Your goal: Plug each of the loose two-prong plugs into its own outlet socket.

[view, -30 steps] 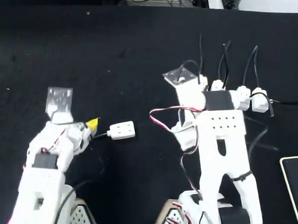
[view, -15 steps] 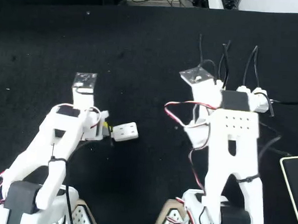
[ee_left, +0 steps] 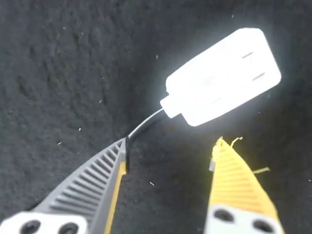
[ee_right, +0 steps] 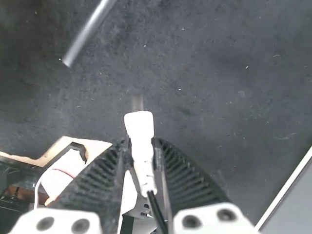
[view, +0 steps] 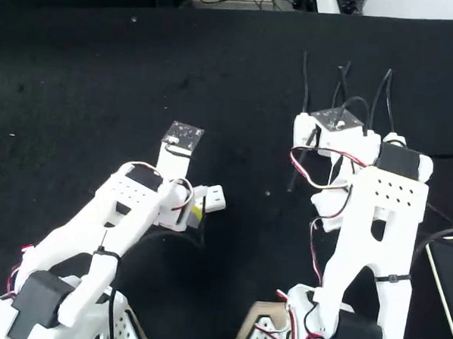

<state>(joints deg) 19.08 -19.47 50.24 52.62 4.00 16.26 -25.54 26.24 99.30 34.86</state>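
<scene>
You had the left gripper (view: pixel 196 210) just beside the white outlet socket (view: pixel 213 198) at mid-frame; your right arm (view: pixel 380 215) stood right, black cables (view: pixel 304 82) above it.

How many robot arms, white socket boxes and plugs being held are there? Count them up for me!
White robot arms: 2 (left arm, right arm)
White plastic two-slot socket boxes: more than 1
Small white plug, held in the right gripper: 1
Total: more than 4
</scene>
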